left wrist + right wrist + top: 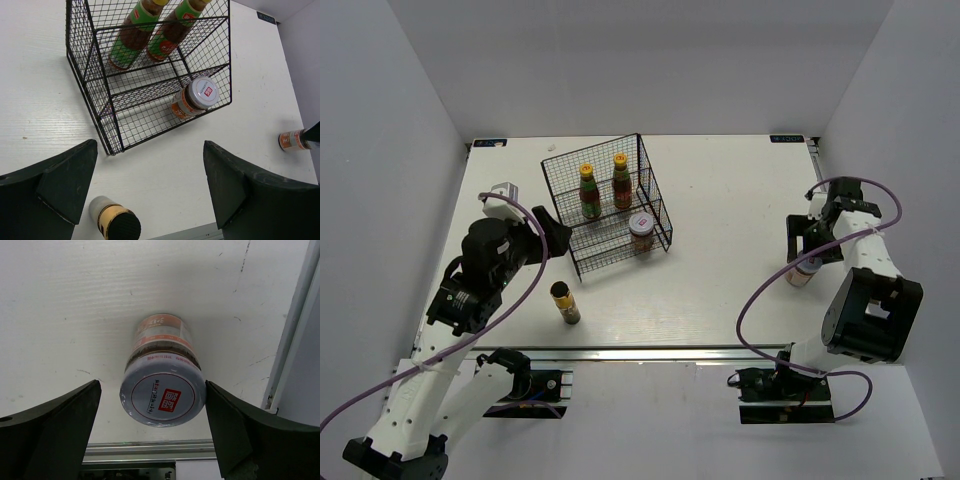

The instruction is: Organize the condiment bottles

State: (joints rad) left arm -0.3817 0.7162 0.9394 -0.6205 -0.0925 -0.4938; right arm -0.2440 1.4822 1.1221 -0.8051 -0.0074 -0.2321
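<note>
- A rack (560, 175) stands at upper centre.
- On its upper shelf, one slim bottle (588, 192) stands left of another slim bottle (621, 181).
- A jar (641, 232) sits on its lower shelf, at the right.
- A lone bottle (565, 303) stands lower left of the rack.
- A second jar (804, 272) stands far right.

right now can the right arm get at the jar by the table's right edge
Probably yes: the right gripper is open right above the jar, a finger on either side, with nothing between them.
</note>
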